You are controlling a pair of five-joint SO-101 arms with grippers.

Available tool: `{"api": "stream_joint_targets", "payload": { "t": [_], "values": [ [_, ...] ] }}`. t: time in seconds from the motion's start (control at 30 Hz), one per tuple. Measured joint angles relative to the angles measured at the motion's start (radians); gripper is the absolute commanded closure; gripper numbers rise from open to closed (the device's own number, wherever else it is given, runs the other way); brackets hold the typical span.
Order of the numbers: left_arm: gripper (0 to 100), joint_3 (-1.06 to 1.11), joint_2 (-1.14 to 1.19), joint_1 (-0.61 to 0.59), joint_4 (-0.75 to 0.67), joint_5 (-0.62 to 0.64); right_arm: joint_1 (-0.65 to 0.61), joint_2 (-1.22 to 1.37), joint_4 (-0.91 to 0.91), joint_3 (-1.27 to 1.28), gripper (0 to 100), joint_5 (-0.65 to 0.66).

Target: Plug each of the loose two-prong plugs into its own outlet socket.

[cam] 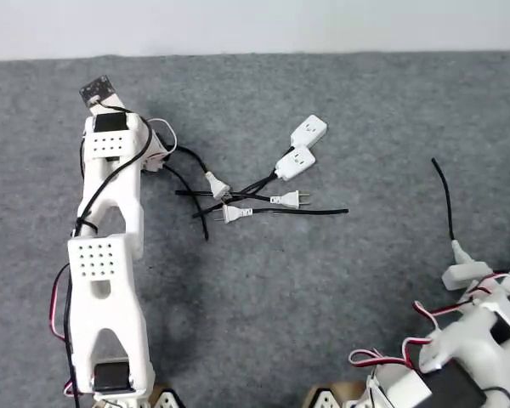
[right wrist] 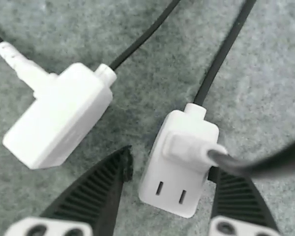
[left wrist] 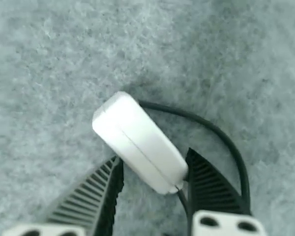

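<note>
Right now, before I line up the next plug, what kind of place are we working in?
Probably a lab or hobby bench for robot tests: a grey felt-like table cover, two white plastic robot arms, and loose white two-prong plugs beside white outlet sockets on black cords.

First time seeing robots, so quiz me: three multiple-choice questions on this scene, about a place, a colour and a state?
1. In the left wrist view, the white block lies: A between the fingers of the left gripper; B on a shelf; C in a box.
2. The plug cords are: A red; B black; C yellow.
3. In the right wrist view, the socket has two front slots that are: A taped; B filled; C empty.
Key: A, a finger stands on each side; B, the cords show black; C, both slots are bare.
</note>
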Motion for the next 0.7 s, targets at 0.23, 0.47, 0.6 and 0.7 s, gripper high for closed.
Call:
{"api": "stream_joint_targets", "payload": {
  "t": [0.23,0.47,0.6,0.7],
  "values": [
    [99,-0.16,0.094,0.002,0.097,0.009,0.0,0.0,0.0,0.0,77.1,0.0],
    [99,-0.316,0.138,0.011,0.245,-0.002,-0.008,0.0,0.0,0.0,77.2,0.0],
    [99,-0.374,0.138,0.046,0.292,-0.026,-0.011,0.0,0.0,0.0,77.2,0.0],
    [99,-0.35,0.135,0.061,0.296,-0.026,-0.011,0.0,0.0,0.0,77.2,0.0]
  ]
}}
